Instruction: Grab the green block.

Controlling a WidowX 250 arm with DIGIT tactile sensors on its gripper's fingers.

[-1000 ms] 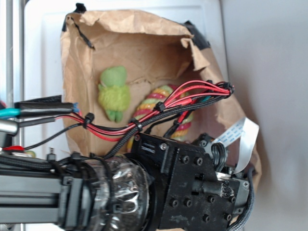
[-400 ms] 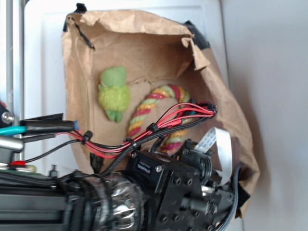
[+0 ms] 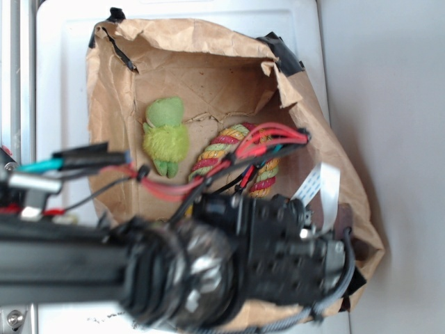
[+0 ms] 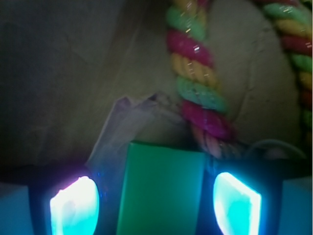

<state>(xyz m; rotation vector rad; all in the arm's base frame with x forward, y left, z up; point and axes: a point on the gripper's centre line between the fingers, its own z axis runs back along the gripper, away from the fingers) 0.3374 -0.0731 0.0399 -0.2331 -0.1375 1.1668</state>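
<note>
The wrist view shows the green block [image 4: 161,191], smooth and flat-faced, lying between my two glowing fingers [image 4: 73,205]. A dark gap shows on each side of it, so neither pad touches it. My gripper [image 4: 156,208] is open around the block. In the exterior view the arm and wrist housing [image 3: 292,250] hang over the near right part of the brown paper bag [image 3: 208,76], hiding both the block and the fingertips.
A multicoloured rope ring [image 3: 240,149] lies just beyond the block, its strand [image 4: 195,83] close to my right finger. A fuzzy lime-green plush toy [image 3: 165,136] sits on the bag's left side. Crumpled paper walls rise around everything.
The arm dropped lower in the picture, then shifted back over the rope ring. It is now motion-blurred, and its red cable loop lies across the ring again.
</note>
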